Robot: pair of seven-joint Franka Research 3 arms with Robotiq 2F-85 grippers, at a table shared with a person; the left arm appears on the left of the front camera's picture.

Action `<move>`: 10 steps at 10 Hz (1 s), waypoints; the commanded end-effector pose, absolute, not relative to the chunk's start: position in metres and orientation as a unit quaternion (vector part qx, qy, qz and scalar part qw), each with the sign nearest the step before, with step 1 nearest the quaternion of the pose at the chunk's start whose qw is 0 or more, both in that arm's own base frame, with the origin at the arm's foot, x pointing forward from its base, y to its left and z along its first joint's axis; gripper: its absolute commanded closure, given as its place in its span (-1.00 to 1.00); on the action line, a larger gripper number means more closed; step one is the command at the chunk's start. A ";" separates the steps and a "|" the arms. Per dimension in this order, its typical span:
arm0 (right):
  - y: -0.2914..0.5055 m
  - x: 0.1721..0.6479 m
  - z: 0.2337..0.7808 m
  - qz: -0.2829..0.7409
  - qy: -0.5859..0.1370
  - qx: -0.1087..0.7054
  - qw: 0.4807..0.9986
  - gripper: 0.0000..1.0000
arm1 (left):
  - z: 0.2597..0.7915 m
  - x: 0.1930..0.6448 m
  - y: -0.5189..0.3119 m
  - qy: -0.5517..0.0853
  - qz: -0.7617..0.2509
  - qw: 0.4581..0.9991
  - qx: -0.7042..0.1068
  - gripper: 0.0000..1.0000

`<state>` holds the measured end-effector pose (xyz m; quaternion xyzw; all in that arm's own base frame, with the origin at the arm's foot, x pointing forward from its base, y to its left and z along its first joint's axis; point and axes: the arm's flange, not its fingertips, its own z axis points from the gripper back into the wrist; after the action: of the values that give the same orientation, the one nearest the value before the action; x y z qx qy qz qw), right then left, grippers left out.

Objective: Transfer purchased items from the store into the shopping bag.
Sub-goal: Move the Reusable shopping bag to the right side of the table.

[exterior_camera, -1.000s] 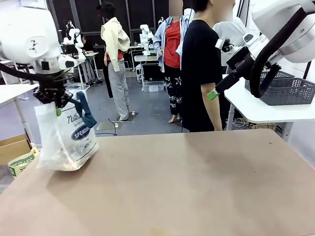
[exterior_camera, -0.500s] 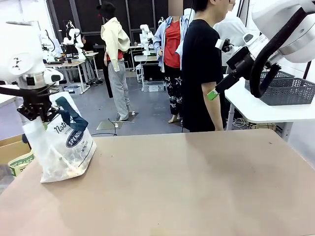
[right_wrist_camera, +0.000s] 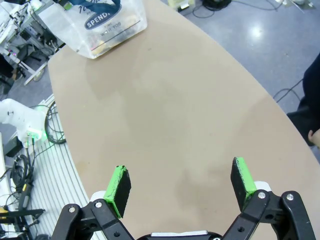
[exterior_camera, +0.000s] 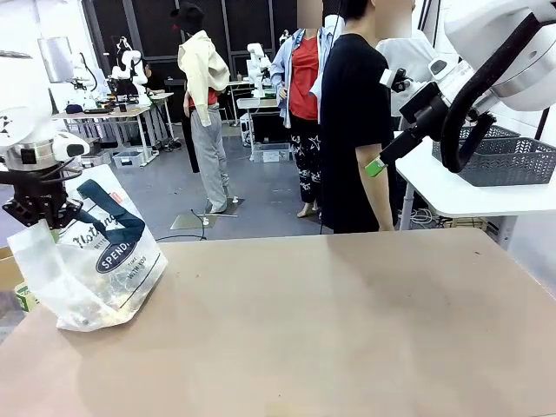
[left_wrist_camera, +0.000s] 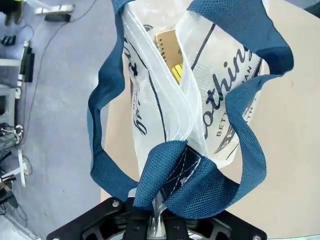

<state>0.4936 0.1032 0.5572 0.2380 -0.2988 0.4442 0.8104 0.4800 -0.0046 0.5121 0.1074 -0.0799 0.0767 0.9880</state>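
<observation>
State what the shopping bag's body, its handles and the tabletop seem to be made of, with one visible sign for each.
Shopping bag body: thin translucent plastic film, slightly glossy; its contents show through and it crumples.
Handles: navy woven webbing, matt; the weave is visible.
Tabletop: smooth matt brown board, perhaps laminate or fibreboard; no grain to tell.

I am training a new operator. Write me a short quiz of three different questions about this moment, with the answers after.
1. True or false: the left gripper is shut on the blue handles of the shopping bag.
2. Which describes the right gripper? A: open over bare table; B: shut on a screwdriver; C: shut on the bag.
3. Fill in: in the front view, the bag sits at the table's ____ edge.

Key
1. True: the handles are bunched between its jaws.
2. A: its green pads stand wide apart, holding nothing.
3. Left.
</observation>
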 end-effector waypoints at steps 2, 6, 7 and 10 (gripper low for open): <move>0.105 0.494 0.557 0.441 -0.300 0.235 0.813 -1.00 | 0.507 0.479 -0.022 -0.078 0.049 0.993 0.067 1.00; 0.105 0.494 0.557 0.441 -0.300 0.235 0.813 -1.00 | 0.513 0.480 -0.006 -0.082 0.075 0.988 0.106 1.00; 0.105 0.494 0.557 0.441 -0.300 0.235 0.813 -1.00 | 0.513 0.480 -0.006 -0.082 0.075 0.988 0.106 1.00; 0.105 0.494 0.557 0.441 -0.300 0.235 0.813 -1.00 | 0.513 0.480 -0.006 -0.082 0.075 0.988 0.106 1.00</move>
<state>0.4935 0.1032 0.5572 0.2380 -0.2988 0.4443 0.8104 0.4807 -0.0101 0.5126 0.0972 -0.0817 0.0709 0.9894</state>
